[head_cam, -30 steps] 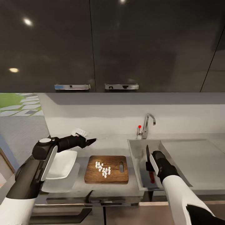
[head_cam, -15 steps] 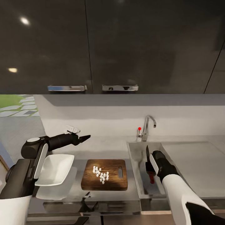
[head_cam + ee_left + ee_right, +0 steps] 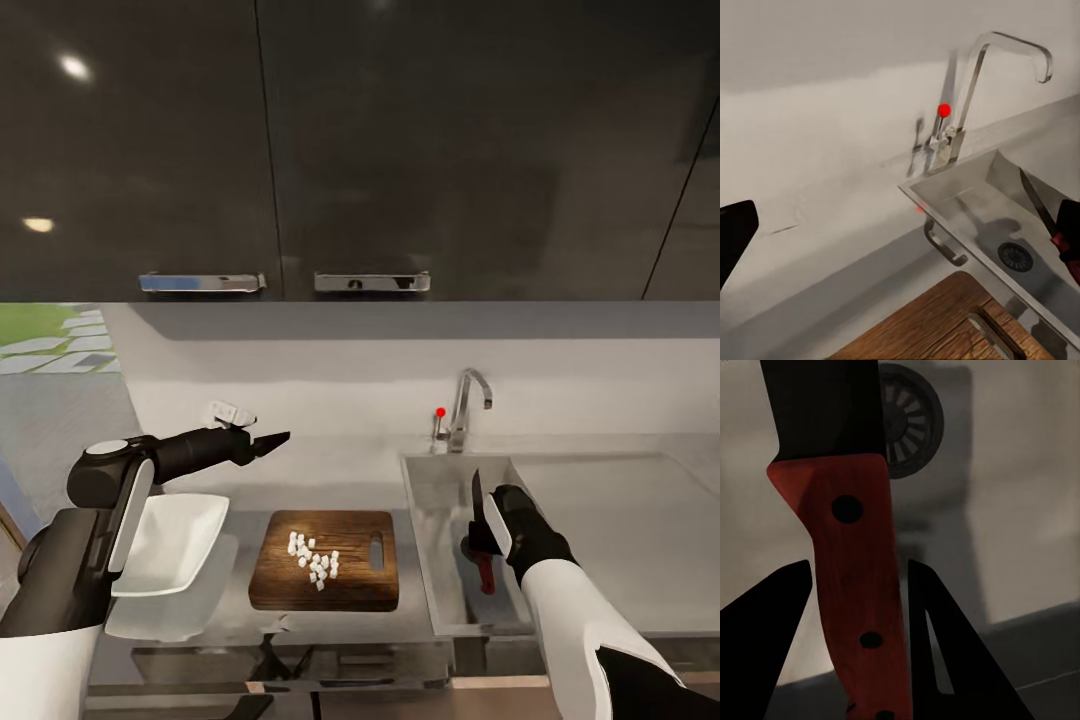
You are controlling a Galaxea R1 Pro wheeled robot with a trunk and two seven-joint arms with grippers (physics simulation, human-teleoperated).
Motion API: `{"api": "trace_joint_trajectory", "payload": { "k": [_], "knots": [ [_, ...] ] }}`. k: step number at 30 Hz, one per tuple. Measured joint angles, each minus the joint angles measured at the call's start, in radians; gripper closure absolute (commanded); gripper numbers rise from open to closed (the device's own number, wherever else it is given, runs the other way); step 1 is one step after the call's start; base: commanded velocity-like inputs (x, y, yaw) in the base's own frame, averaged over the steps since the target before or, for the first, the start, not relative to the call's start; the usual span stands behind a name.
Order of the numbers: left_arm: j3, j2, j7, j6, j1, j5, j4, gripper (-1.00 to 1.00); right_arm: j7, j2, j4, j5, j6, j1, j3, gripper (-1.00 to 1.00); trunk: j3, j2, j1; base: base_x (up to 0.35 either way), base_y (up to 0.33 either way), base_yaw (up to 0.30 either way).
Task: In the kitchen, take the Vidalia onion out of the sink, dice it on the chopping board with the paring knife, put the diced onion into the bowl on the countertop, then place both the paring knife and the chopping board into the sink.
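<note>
My right gripper (image 3: 478, 545) is shut on the paring knife (image 3: 480, 530), red handle between the fingers (image 3: 784, 607) and dark blade pointing up. It hangs over the sink (image 3: 440, 490) basin, above the drain (image 3: 907, 427). The chopping board (image 3: 360, 585) lies on the countertop (image 3: 330, 470) left of the sink, with several white diced onion pieces (image 3: 312, 560) on it. The white bowl (image 3: 170, 540) stands left of the board, partly behind my left arm. My left gripper (image 3: 272, 440) hovers above the counter behind the board, open and holding nothing.
The curved faucet (image 3: 465, 405) with a red dot stands behind the basin, and the steel drainboard (image 3: 620, 510) stretches to the right. Dark wall cabinets (image 3: 350, 150) with chrome handles hang above. The left wrist view looks over the board's slot end (image 3: 945, 322) toward the faucet (image 3: 975, 75).
The camera view has shifted a little. My left arm has drawn back to the left and risen slightly. The right gripper still holds the knife over the basin.
</note>
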Motion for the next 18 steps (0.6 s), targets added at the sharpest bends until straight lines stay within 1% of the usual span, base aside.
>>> {"api": "trace_joint_trajectory", "payload": {
  "k": [3, 5, 6, 10, 14, 18],
  "knots": [
    [0.0, 0.0, 0.0, 0.0, 0.0, 0.0, 0.0, -1.0, 0.0, 0.0, 0.015, 0.0, -0.001, 0.001, -0.001, 1.0, 0.0, 0.0, 0.0, 0.207, -0.044, 0.0],
    [-0.001, 0.0, 0.001, 0.0, 0.0, 0.0, 0.0, -1.0, 0.0, 0.0, 0.033, -0.001, -0.004, 0.001, 0.0, 1.0, 0.0, 0.0, 0.0, 0.055, -0.014, 0.0],
    [-0.001, 0.0, 0.001, 0.0, 0.0, 0.0, 0.0, -1.0, 0.0, 0.0, 0.039, 0.0, -0.013, 0.001, 0.0, 1.0, 0.0, 0.0, 0.0, 0.027, -0.007, 0.0],
    [-0.001, 0.0, 0.001, 0.0, 0.0, 0.0, 0.0, -1.0, 0.0, 0.0, 0.089, -0.001, -0.089, 0.001, -0.001, 1.0, 0.0, 0.0, 0.0, 0.009, -0.002, 0.0],
    [-0.001, 0.0, 0.001, 0.0, 0.0, 0.0, 0.0, -1.0, 0.0, 0.0, 0.116, 0.0, -0.119, 0.001, -0.001, 1.0, 0.0, 0.0, 0.0, 0.001, 0.0, 0.0],
    [-0.001, 0.0, 0.001, 0.0, 0.0, 0.0, 0.0, -1.0, 0.0, 0.0, 0.134, 0.001, -0.129, 0.002, -0.001, 1.0, 0.0, 0.0, 0.0, 0.0, 0.0, 0.0]
  ]
}}
